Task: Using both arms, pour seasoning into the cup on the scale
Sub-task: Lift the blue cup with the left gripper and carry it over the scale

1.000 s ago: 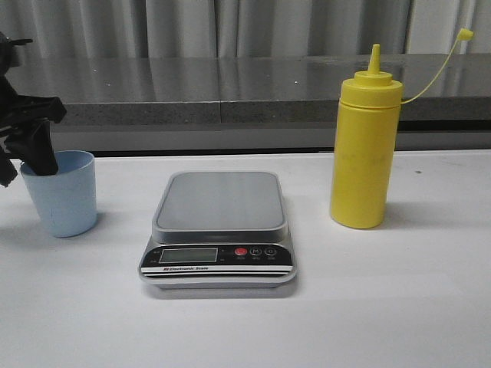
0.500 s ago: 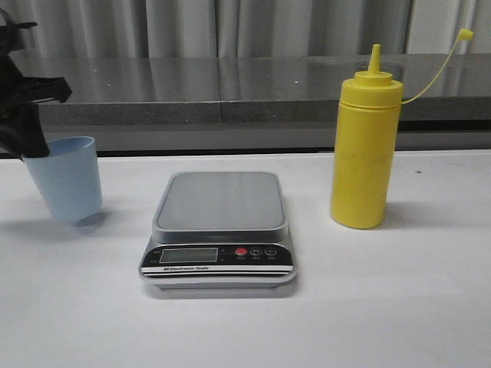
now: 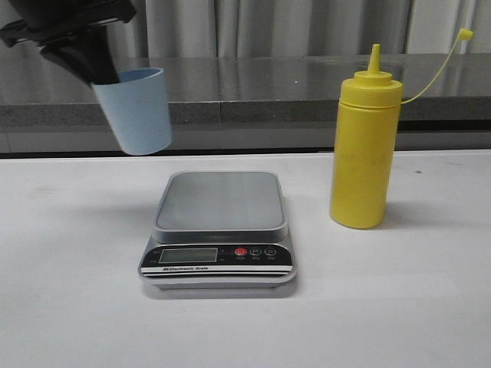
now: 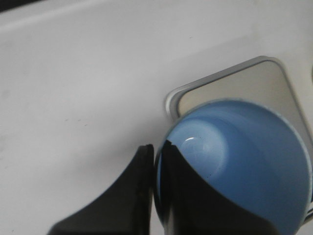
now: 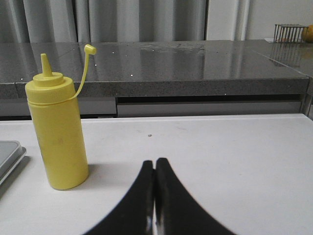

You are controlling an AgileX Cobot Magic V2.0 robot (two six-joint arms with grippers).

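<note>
Light blue plastic, the cup [image 3: 136, 110] hangs in the air up and to the left of the scale [image 3: 219, 230], tilted a little, and clear of the white table [image 3: 399, 307]. We see our left gripper [image 3: 96, 65] clamped on the cup's rim, one black finger [image 4: 195, 196] inside the wall and the other finger [image 4: 124, 196] outside it. From the left wrist, we look down into the cup's bare blue bottom [image 4: 234, 166], with a corner of the grey scale platform [image 4: 230, 85] beneath it. The scale sits at the table's middle, black panel and red button [image 3: 241, 251] facing us. To its right stands the yellow bottle [image 3: 366, 146], upright, its cap [image 3: 464, 34] sticking up and out to the right on a thin tether. Our right gripper [image 5: 155, 196] has its fingers pressed together on nothing, well above the table, to the right of the bottle [image 5: 56, 137].
</note>
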